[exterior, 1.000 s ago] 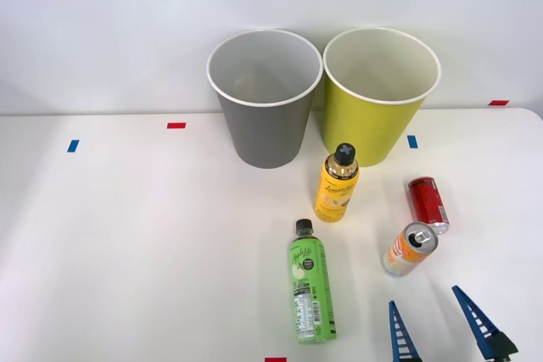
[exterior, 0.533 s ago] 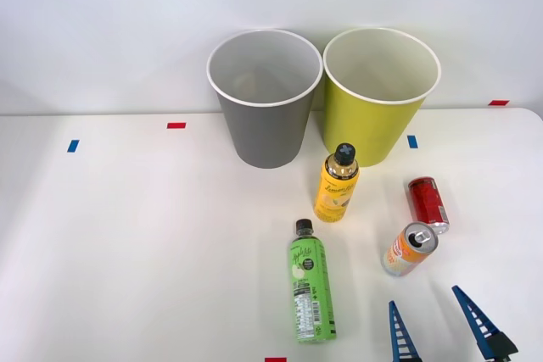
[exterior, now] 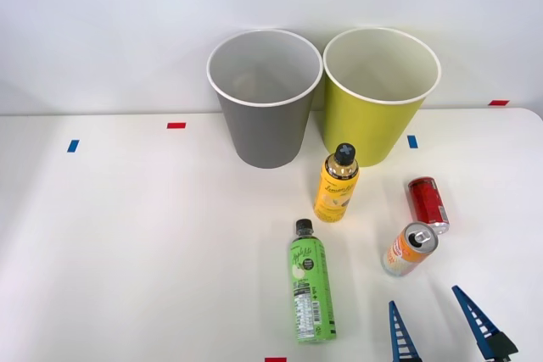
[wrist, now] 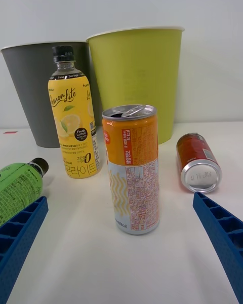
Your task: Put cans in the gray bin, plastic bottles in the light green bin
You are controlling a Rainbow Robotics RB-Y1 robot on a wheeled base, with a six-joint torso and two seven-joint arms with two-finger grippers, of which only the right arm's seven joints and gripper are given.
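My right gripper (exterior: pixel 428 311) (wrist: pixel 121 243) hangs open near the table's front right edge, its blue fingers apart and nothing between them. Just beyond it stands the orange and white can (exterior: pixel 409 249) (wrist: pixel 131 168), upright. The red can (exterior: pixel 428 203) (wrist: pixel 198 161) lies on its side further back to the right. A yellow-labelled bottle (exterior: pixel 337 183) (wrist: pixel 72 115) stands upright before the bins. The green-labelled bottle (exterior: pixel 310 284) (wrist: pixel 17 188) lies flat to the left of the gripper. The gray bin (exterior: pixel 264 99) (wrist: pixel 30 91) and the light green bin (exterior: pixel 378 97) (wrist: pixel 136 78) stand side by side at the back.
Small red (exterior: pixel 176 125) and blue (exterior: pixel 73 146) tape marks dot the white table. A white wall rises right behind the bins. The table's left half is bare.
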